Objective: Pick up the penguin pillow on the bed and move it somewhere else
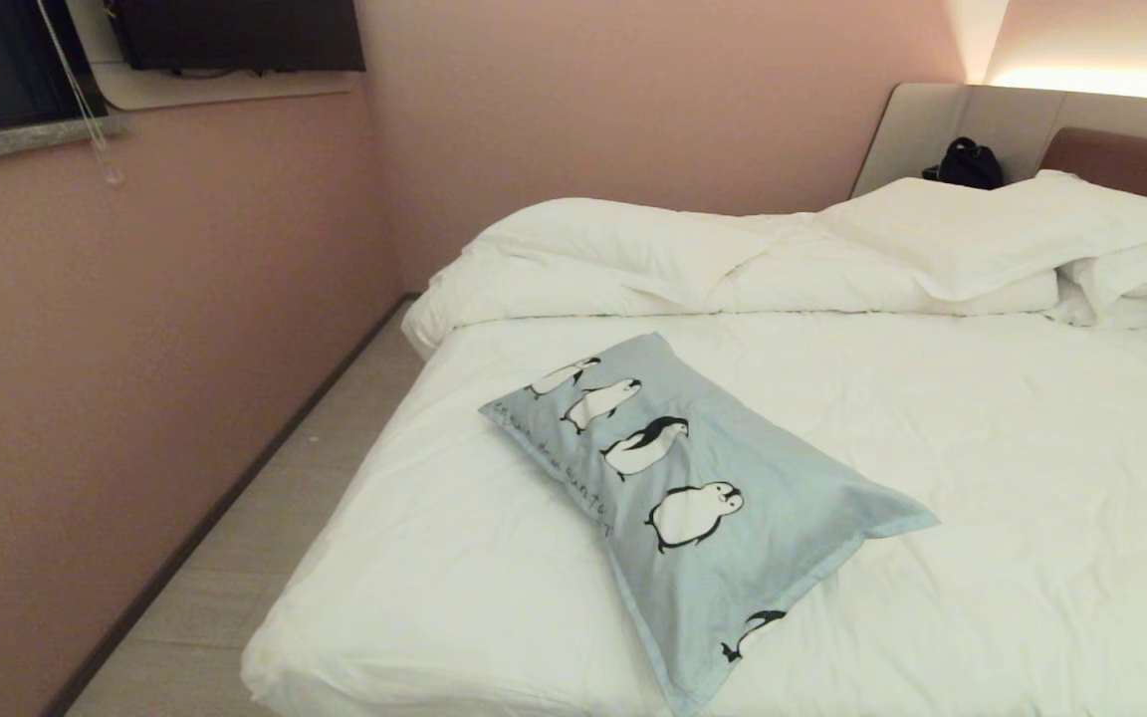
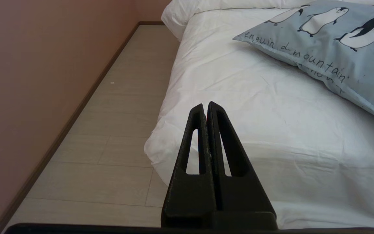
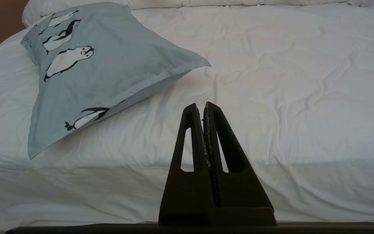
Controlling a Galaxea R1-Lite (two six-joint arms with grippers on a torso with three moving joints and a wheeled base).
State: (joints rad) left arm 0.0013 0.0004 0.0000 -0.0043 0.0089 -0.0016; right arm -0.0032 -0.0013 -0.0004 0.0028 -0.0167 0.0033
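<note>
The penguin pillow (image 1: 693,498), light blue-grey with a row of black-and-white penguins and a line of dark script, lies slantwise on the near left part of the bed (image 1: 982,478), one corner reaching the near edge. Neither arm shows in the head view. My left gripper (image 2: 206,104) is shut and empty, hanging before the bed's near left corner, with the penguin pillow (image 2: 330,35) well beyond it. My right gripper (image 3: 200,105) is also shut and empty, short of the bed's near edge, the penguin pillow (image 3: 86,74) ahead of it and off to one side.
A rumpled white duvet (image 1: 633,259) and plain white pillows (image 1: 1032,239) lie along the far side by the brown headboard (image 1: 1131,164). A black bag (image 1: 970,164) sits on the ledge behind. A narrow strip of floor (image 1: 265,538) runs between bed and pink wall (image 1: 135,349).
</note>
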